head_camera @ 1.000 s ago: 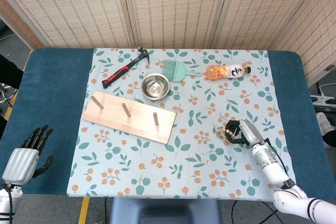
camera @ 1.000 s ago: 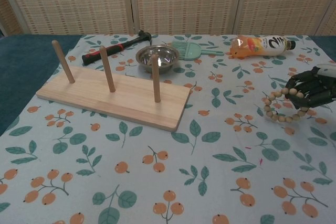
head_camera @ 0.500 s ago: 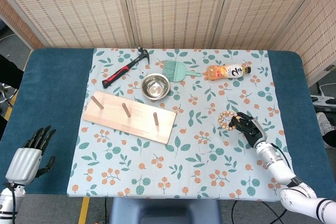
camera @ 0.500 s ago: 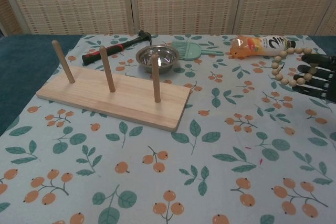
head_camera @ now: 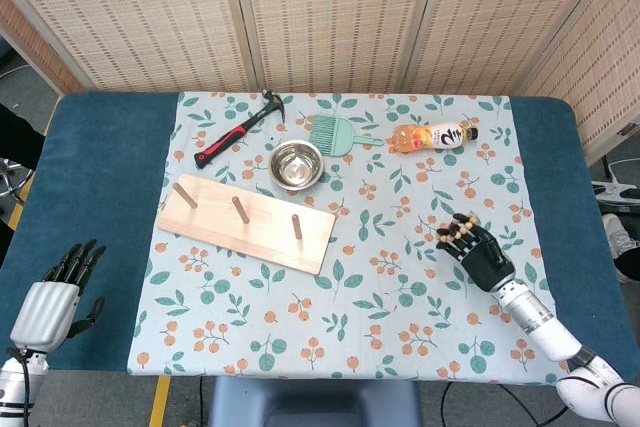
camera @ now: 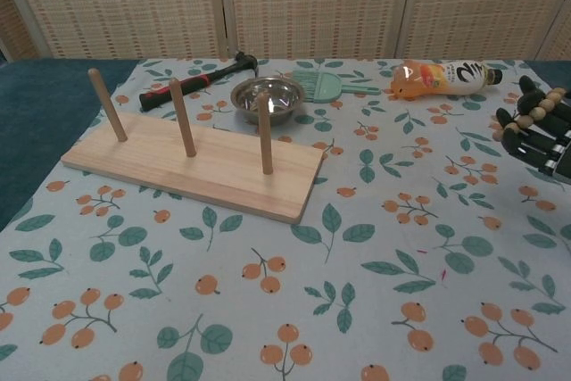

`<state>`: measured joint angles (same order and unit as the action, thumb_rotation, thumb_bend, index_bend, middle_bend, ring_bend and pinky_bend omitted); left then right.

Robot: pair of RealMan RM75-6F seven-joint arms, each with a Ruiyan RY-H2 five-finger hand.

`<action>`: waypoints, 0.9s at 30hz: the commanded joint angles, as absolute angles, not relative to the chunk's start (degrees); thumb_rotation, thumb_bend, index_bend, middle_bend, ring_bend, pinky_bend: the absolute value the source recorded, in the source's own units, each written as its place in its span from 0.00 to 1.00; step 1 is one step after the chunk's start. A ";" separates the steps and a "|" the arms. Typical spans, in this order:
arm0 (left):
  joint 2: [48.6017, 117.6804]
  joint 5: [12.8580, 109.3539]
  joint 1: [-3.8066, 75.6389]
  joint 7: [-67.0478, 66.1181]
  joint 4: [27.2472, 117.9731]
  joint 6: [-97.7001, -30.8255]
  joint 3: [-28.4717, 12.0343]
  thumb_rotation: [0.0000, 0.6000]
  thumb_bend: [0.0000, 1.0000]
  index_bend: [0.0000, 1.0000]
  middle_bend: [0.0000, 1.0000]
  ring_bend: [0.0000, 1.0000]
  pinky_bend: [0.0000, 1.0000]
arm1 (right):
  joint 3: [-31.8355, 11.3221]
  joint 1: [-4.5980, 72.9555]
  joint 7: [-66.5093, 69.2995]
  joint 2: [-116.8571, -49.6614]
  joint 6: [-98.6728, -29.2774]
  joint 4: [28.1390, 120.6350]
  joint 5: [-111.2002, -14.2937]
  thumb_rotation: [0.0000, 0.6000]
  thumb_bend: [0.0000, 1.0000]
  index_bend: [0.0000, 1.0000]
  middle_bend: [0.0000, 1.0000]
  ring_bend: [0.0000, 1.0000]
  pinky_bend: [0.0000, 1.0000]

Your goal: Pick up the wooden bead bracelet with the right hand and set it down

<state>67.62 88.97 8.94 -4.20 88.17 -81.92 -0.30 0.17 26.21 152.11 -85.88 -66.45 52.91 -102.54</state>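
Observation:
The wooden bead bracelet point(head_camera: 456, 231) lies bunched across the fingers of my black right hand point(head_camera: 480, 254), which holds it up off the floral cloth at the right side of the table. In the chest view the beads point(camera: 538, 112) run in a short string over the fingers of the right hand point(camera: 541, 134), near the frame's right edge; most of the loop is hidden behind the hand. My left hand point(head_camera: 52, 295) hovers by the table's front left corner over the blue cloth, fingers apart and holding nothing. It does not show in the chest view.
A wooden peg board point(head_camera: 245, 222) with three upright pegs lies left of centre. Behind it are a steel bowl point(head_camera: 296, 164), a hammer point(head_camera: 238, 129), a green brush point(head_camera: 335, 133) and a lying bottle point(head_camera: 432, 135). The floral cloth point(head_camera: 400, 297) covers the table's middle.
My right hand has lifted the bracelet off the cloth. The hanging loop has gathered over the fingers. The left hand has barely moved.

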 commanded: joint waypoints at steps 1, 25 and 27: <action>67.62 89.03 8.97 -4.20 88.20 -81.88 -0.26 1.00 0.45 0.00 0.02 0.03 0.30 | 2.61 27.75 148.14 -87.08 -66.42 51.75 -103.22 0.46 0.64 0.24 0.43 0.26 0.38; 67.40 89.09 8.90 -3.86 88.33 -82.04 -0.20 1.00 0.45 0.00 0.03 0.03 0.30 | 11.10 37.26 129.06 -82.84 -64.99 58.17 -106.67 0.11 0.46 0.62 0.61 0.46 0.51; 67.40 89.08 8.88 -3.82 88.24 -82.04 -0.18 1.00 0.45 0.00 0.03 0.03 0.30 | 11.43 37.95 126.09 -81.99 -64.74 59.35 -106.46 0.11 0.47 0.64 0.63 0.47 0.51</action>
